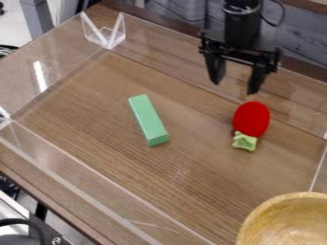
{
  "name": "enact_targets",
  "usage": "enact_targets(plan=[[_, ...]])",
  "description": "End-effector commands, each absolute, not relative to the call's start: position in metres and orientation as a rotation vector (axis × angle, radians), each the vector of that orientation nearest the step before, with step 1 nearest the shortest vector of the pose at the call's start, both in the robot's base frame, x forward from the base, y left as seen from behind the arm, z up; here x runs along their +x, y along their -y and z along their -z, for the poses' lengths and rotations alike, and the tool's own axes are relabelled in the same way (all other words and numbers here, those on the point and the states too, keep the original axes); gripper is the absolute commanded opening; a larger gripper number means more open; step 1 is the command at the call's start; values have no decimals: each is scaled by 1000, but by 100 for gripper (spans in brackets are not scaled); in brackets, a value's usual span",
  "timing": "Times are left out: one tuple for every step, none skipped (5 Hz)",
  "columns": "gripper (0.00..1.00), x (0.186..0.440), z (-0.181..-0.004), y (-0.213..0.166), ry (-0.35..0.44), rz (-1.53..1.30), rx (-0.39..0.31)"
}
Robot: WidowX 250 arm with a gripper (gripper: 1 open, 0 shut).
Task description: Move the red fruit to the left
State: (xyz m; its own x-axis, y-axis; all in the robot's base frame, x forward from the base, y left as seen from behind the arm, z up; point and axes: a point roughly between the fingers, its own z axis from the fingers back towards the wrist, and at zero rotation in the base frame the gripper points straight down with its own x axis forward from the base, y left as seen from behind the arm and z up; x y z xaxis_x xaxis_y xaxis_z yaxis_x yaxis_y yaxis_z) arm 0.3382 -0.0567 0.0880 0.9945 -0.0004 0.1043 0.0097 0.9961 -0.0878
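Observation:
The red fruit (pixel 250 122), a small strawberry with a light green leafy cap, lies on the wooden table at the right, cap toward the front. My gripper (pixel 239 83) hangs just above and behind it, open, with its two dark fingers spread and nothing between them. It does not touch the fruit. A long green rectangular block (pixel 148 120) lies near the table's middle, to the left of the fruit.
Clear acrylic walls (pixel 52 67) enclose the wooden surface. A round wooden bowl (pixel 292 222) shows at the bottom right corner. A small clear bracket (pixel 105 32) stands at the back left.

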Motion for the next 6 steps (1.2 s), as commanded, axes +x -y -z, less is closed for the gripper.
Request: enact_targets(plan=[[100,342,-95,70,127,28,-91],[100,336,-82,75,107,-6,-81],[100,329,-73,77,92,-44,-73],[0,328,-62,72,98,-36,-82],[0,325,-72,76,135,-21,-109],[0,322,-80,79,166,-7,-136]])
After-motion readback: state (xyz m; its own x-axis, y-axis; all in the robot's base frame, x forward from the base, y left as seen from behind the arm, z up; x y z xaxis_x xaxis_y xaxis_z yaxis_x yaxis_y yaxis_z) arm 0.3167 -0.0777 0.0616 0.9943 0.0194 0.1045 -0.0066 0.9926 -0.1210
